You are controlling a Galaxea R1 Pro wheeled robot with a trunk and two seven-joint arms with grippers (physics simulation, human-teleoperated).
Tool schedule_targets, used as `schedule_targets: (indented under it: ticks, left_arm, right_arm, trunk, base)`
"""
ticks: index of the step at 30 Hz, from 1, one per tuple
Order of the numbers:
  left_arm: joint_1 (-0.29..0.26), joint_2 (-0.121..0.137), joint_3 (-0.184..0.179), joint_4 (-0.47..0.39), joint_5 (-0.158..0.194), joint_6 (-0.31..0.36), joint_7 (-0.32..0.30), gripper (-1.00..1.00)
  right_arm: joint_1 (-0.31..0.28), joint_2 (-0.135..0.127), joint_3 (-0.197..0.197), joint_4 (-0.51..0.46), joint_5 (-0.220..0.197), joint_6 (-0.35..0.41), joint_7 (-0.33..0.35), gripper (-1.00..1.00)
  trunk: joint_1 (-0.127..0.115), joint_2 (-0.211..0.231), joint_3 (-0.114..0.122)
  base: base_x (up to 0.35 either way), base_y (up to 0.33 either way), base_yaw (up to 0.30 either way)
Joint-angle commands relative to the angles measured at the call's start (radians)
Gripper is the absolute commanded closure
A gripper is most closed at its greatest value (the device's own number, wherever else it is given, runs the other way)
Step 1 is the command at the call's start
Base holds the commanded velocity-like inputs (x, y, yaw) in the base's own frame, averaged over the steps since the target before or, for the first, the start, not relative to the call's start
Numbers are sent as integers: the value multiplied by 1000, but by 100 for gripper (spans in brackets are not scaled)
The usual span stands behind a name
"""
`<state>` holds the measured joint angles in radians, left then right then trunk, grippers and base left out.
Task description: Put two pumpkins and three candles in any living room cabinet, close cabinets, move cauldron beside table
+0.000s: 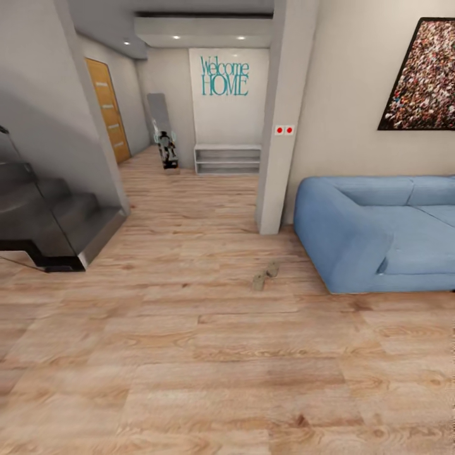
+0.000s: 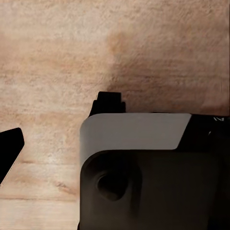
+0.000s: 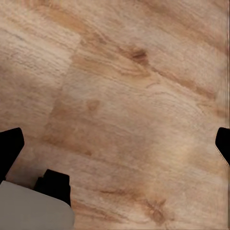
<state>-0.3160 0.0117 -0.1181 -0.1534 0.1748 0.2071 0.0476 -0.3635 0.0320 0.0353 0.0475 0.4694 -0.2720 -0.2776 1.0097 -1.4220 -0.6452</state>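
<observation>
tan candles (image 1: 266, 275) lying on the wood floor (image 1: 189, 354) just off the blue sofa's (image 1: 373, 234) near corner. best approached slowly, squared up. right gripper (image 3: 115, 143) spread wide, empty; left gripper: cannot tell.

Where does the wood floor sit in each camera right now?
Head: wood floor across the lower half, reaching the blue sofa.
Left wrist: behind a grey robot part.
Right wrist: beyond the open right pincer.
Shared landmark: the plank grain.
</observation>
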Motion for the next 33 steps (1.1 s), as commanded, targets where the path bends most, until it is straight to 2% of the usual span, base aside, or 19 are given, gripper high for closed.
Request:
schedule_targets:
  ticks: [1, 16, 33]
  left_arm:
    - [0, 0, 0, 0, 0, 0, 0, -100]
    - [0, 0, 1, 0, 0, 0, 0, -100]
    - [0, 0, 0, 0, 0, 0, 0, -100]
  right_arm:
    - [0, 0, 0, 0, 0, 0, 0, -100]
    - [0, 0, 0, 0, 0, 0, -1, -100]
    - [0, 0, 0, 0, 1, 0, 0, -100]
  trunk:
    - [0, 0, 1]
    - [0, 0, 1]
    - [0, 0, -13]
  base:
    - [292, -157, -187]
    - [297, -157, -12]
    - [299, -157, 146]
